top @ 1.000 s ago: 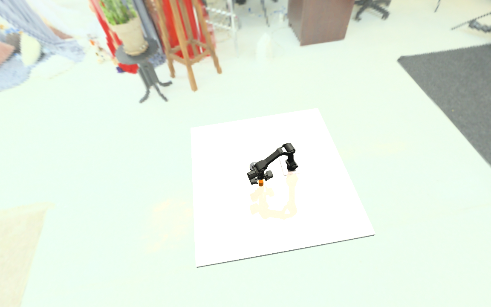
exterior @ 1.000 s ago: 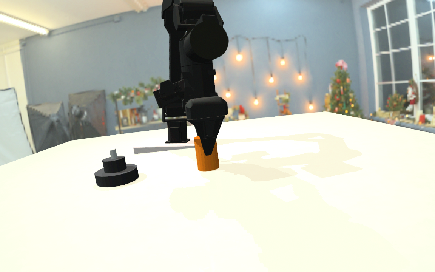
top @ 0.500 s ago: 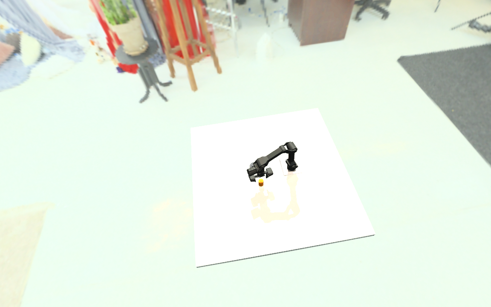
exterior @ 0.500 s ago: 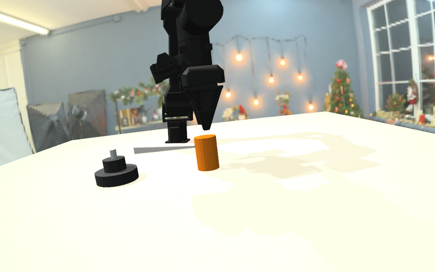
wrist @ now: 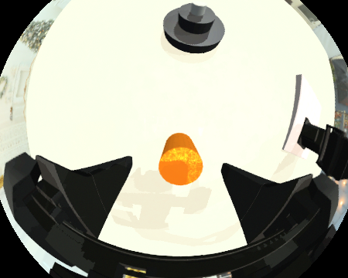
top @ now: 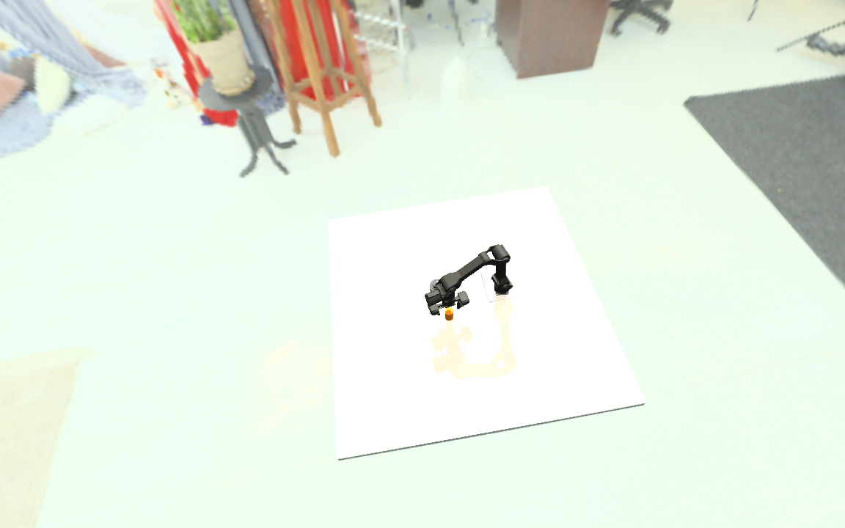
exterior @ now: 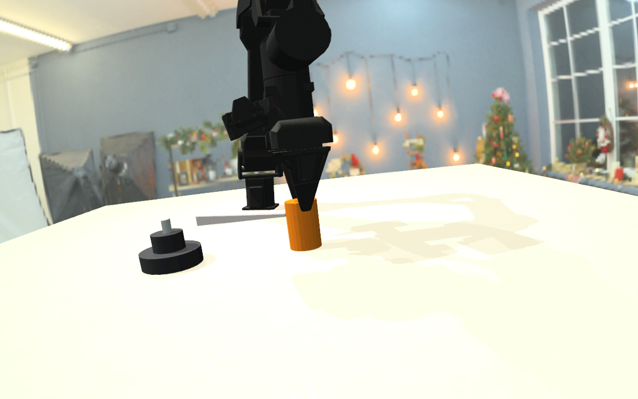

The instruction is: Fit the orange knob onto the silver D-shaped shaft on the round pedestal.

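Gripper (top: 448, 307) (exterior: 305, 207) (wrist: 177, 165): two fingers, spread wide, nothing held. In the wrist view their tips stand left and right of one orange knob (top: 449, 314) (exterior: 304, 225) (wrist: 180, 166), a gap on each side. Knob upright on the white table top (top: 405, 394) (exterior: 212, 337) (wrist: 104, 96), just left of centre in the exterior view's middle band.

One arm (top: 472, 265) (exterior: 289, 84) (wrist: 338, 154): in the exterior view the gripper points down, fingertips level with the knob's upper part. From above, the arm reaches from its foot toward the left of the frame, elbow raised.

One round pedestal (exterior: 170, 257) (wrist: 194, 32), black, two-tiered, left of the knob in the exterior view, top centre in the wrist view; one silver shaft (exterior: 165, 225) (wrist: 198, 9) upright on it, knob off.

Obscured: pedestal largely behind the arm from above; shaft top cut off in wrist view; upper arm cropped in exterior view; knob's underside hidden; shaft's flat side not discernible.
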{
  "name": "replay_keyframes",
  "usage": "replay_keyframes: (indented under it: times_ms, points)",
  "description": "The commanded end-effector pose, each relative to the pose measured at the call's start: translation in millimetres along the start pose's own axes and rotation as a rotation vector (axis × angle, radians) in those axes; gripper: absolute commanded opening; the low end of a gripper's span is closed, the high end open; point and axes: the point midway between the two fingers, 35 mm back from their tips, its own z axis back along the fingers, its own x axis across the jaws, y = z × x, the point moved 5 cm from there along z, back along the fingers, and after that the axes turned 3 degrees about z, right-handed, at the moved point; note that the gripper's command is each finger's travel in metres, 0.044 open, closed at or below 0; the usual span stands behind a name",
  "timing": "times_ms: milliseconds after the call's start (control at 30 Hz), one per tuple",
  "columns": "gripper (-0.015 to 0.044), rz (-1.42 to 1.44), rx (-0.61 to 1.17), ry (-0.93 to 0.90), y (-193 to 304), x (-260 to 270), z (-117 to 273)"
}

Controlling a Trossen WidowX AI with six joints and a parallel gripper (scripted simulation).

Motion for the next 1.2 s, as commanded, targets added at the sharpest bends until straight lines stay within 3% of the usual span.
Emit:
replay_keyframes:
  times_ms: [0,867,1167]
  points:
    - [0.044,-0.003,0.003,0.002,0,0,-8]
    - [0.044,-0.003,0.003,0.003,0,-3,-46]
    - [0.0204,-0.003,0.003,0.003,0,-3,-46]
